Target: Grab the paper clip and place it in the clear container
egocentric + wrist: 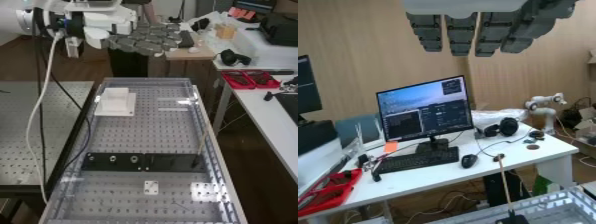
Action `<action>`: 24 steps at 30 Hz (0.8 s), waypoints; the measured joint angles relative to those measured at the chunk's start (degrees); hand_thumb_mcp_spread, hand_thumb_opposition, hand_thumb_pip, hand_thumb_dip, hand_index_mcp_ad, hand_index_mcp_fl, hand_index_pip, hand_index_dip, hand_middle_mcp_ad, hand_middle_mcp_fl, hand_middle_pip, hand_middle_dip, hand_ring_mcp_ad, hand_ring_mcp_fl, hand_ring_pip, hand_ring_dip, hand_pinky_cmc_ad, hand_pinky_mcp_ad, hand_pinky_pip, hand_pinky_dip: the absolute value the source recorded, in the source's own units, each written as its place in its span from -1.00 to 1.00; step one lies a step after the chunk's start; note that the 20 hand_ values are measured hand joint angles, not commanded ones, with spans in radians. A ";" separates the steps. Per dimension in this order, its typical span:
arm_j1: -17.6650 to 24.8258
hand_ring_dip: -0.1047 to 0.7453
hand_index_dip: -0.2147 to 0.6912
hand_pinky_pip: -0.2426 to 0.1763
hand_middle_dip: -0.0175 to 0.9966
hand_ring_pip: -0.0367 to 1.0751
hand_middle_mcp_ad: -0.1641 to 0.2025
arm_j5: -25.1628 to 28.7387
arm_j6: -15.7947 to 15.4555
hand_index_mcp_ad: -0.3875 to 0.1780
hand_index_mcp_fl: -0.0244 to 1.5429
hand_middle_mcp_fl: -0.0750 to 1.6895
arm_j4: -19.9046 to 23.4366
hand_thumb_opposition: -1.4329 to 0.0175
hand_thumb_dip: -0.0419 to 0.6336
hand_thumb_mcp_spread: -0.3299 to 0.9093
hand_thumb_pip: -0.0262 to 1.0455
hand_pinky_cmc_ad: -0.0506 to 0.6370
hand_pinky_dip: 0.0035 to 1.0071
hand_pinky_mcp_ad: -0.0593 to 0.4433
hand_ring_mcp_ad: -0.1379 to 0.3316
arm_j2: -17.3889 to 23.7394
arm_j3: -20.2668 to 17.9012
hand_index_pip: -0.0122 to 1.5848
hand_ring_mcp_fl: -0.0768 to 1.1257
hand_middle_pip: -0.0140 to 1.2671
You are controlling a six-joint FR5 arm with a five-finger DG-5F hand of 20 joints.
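- In the high view the hand (143, 41) is hanging past the far end of the perforated board (133, 135), its fingers reaching out straight and holding nothing.
- The step is seemingly calling for bringing the hand over the clip and lowering it with thumb and fingertips closing across the wire; pressing flat risks skidding it.
- A thin dark thing, perhaps the paper clip (179, 205), is lying on the board, nearer the camera than the small white plate (151, 187); its long axis is seemingly slanting down to the right. I cannot tell which end is leading.
- A pale patch, possibly the clear container (203, 192), is sitting close by.
- In the wrist view the fingers are extending straight, spaced apart, facing the desk (424, 177); the palm is needing to turn down towards the board.
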 joint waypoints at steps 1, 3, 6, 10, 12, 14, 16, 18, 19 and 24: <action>-0.04 -0.72 -0.49 0.11 -0.91 -0.91 0.30 0.63 0.14 0.35 -0.95 -0.92 0.79 0.99 -0.87 -0.47 -0.93 -0.67 -0.99 -0.58 -0.12 -0.16 -0.67 -0.98 -0.87 -0.95; -0.16 -0.72 -0.49 0.11 -0.91 -0.91 0.25 1.53 0.30 0.35 -0.95 -0.92 1.93 0.99 -0.87 -0.47 -0.93 -0.73 -0.99 -0.56 -0.20 -0.43 -1.58 -0.98 -0.87 -0.95; -0.67 -0.72 -0.49 0.10 -0.92 -0.91 0.24 2.54 0.84 0.35 -0.95 -0.92 3.23 0.76 -0.77 -0.29 -0.54 -0.71 -0.89 -0.52 -0.18 -1.21 -2.81 -0.98 -0.87 -0.94; -1.74 -0.70 -0.49 0.05 -0.87 -0.89 0.26 3.62 1.16 0.20 -0.95 -0.93 4.11 0.35 -0.72 -0.06 -0.24 -0.48 -0.68 -0.18 -0.13 -2.52 -3.93 -0.91 -0.87 -0.86; -2.32 -0.69 -0.50 0.01 -0.83 -0.87 0.25 4.01 1.44 0.12 -0.95 -0.92 4.67 0.22 -0.66 -0.04 -0.17 -0.34 -0.55 0.02 -0.14 -3.02 -4.43 -0.91 -0.87 -0.84; -3.02 -0.65 -0.50 -0.05 -0.80 -0.84 0.25 4.41 1.84 0.10 -0.95 -0.92 5.43 0.15 -0.63 -0.01 -0.10 -0.24 -0.48 0.08 -0.04 -3.58 -4.96 -0.90 -0.87 -0.84; -3.80 -0.63 -0.51 -0.13 -0.78 -0.83 0.25 4.82 2.44 0.10 -0.92 -0.93 6.16 0.10 -0.59 0.01 -0.08 -0.14 -0.42 0.16 0.00 -4.28 -5.46 -0.88 -0.87 -0.83; -4.43 -0.63 -0.51 -0.13 -0.78 -0.81 0.25 5.14 2.80 0.10 -0.92 -0.92 6.91 0.08 -0.59 0.00 -0.06 -0.09 -0.39 0.17 0.02 -4.95 -5.82 -0.83 -0.87 -0.82; -4.86 -0.63 -0.51 -0.13 -0.78 -0.81 0.25 5.32 3.03 0.10 -0.92 -0.92 7.41 0.08 -0.59 0.01 -0.04 -0.05 -0.39 0.23 0.00 -5.48 -6.03 -0.79 -0.87 -0.82; -6.26 -0.62 -0.51 -0.14 -0.74 -0.81 0.25 5.41 3.60 0.10 -0.88 -0.92 8.49 0.03 -0.49 0.04 0.08 0.00 -0.36 0.22 0.03 -7.51 -6.20 -0.56 -0.87 -0.81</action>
